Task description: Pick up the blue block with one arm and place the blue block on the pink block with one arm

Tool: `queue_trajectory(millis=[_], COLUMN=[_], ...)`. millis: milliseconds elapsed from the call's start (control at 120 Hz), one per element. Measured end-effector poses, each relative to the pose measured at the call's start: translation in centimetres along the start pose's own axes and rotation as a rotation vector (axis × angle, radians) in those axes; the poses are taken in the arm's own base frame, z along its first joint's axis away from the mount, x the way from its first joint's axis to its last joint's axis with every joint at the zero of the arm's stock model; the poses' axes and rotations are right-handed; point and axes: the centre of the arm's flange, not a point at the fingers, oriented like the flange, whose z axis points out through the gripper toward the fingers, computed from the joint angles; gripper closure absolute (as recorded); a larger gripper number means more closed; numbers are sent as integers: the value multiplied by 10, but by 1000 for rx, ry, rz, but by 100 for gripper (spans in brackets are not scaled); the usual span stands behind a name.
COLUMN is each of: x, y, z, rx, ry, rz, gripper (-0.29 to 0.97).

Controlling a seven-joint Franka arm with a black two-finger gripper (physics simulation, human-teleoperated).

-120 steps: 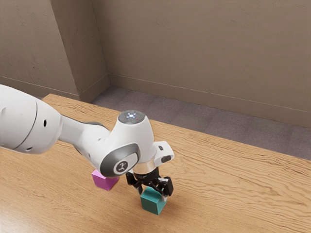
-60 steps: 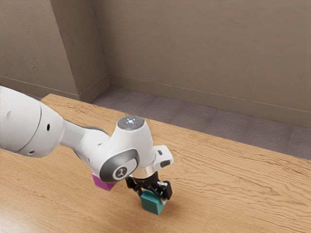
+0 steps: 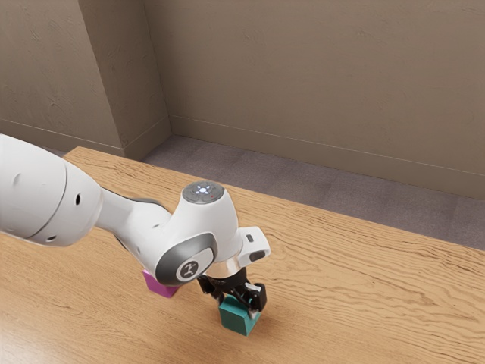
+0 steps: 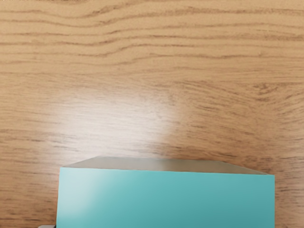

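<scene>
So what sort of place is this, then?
Probably a bare test room, computer-rendered: plain beige walls, a grey floor, and a wooden table with a white robot arm reaching over it.

Low in the middle of the frame, the black hand [image 3: 233, 297] is down on top of the blue block [image 3: 238, 320]. The block sits on the wooden bench [image 3: 364, 280]. The pink block [image 3: 158, 285] is near it on the left, half hidden under the big white arm [image 3: 114, 216].

Pink block [image 3: 159, 287] mostly behind arm [image 3: 144, 220]; blue block [image 4: 166, 199] partly beyond wrist view's edge.
</scene>
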Motion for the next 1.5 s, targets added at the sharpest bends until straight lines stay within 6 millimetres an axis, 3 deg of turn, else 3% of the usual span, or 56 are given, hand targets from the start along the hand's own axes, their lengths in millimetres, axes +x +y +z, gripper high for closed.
queue_trajectory(millis=[442, 583, 717, 833, 942, 1025, 1217, 1500], x=[1, 5, 13, 21, 8, -16, -40, -32], y=[1, -6, -23, -53, -87, -85, -110, -163], z=[-2, -14, -48, -73, -86, -98, -104, -101], rx=[-3, -11, -27, -23, -10, 12, 58, 29], ry=[5, 7, 27, 31, 21, 26, 14, -17], rz=[30, 31, 38, 20, -16, 13, -13, -98], gripper=[28, 30, 30, 30, 30, 31, 31, 31])
